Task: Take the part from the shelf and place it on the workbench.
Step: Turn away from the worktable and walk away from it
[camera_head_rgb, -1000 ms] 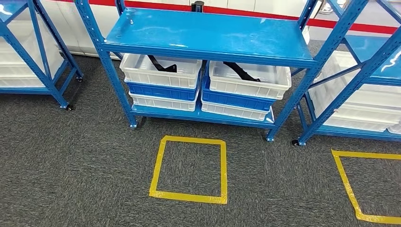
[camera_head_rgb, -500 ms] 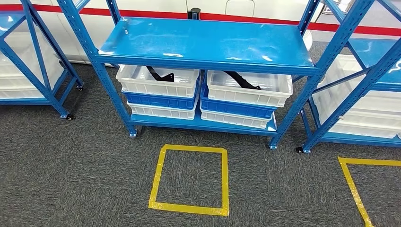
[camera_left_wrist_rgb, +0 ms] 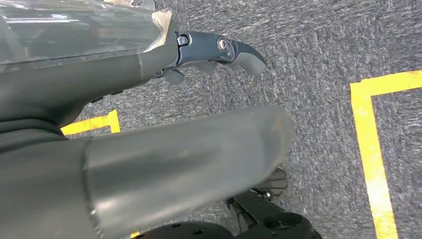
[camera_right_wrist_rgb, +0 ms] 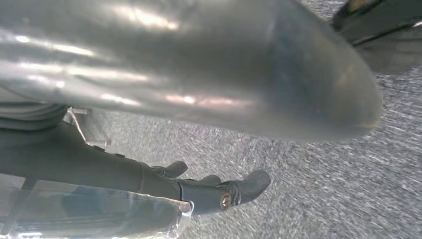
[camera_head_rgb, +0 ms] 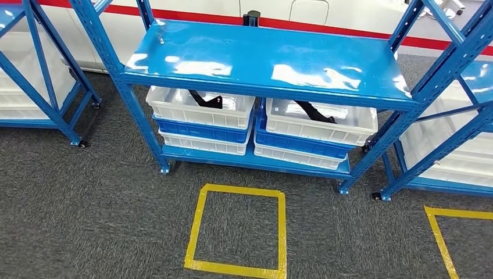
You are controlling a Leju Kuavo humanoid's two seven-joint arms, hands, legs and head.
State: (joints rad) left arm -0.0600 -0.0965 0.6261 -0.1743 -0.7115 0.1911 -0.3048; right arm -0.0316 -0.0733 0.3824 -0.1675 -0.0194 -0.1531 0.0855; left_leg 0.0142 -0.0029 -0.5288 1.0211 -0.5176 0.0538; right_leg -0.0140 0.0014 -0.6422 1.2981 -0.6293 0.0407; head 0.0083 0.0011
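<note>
A blue shelf [camera_head_rgb: 264,58] is seen straight ahead in the head view, on grey carpet [camera_head_rgb: 87,197]. On its lower level two stacks of white and blue bins are set side by side. A black part [camera_head_rgb: 206,100] lies in the top left bin [camera_head_rgb: 200,107]; a second black part [camera_head_rgb: 314,111] lies in the top right bin [camera_head_rgb: 320,121]. A yellow tape square [camera_head_rgb: 237,229] is marked on the carpet just near of the shelf, another tape corner [camera_head_rgb: 459,238] at the right.

The left hand [camera_left_wrist_rgb: 209,55] is seen over carpet, fingers extended and apart, nothing held. The right hand [camera_right_wrist_rgb: 214,186] is likewise spread above carpet, nothing held. Both hands are well apart from the parts in the bins.
</note>
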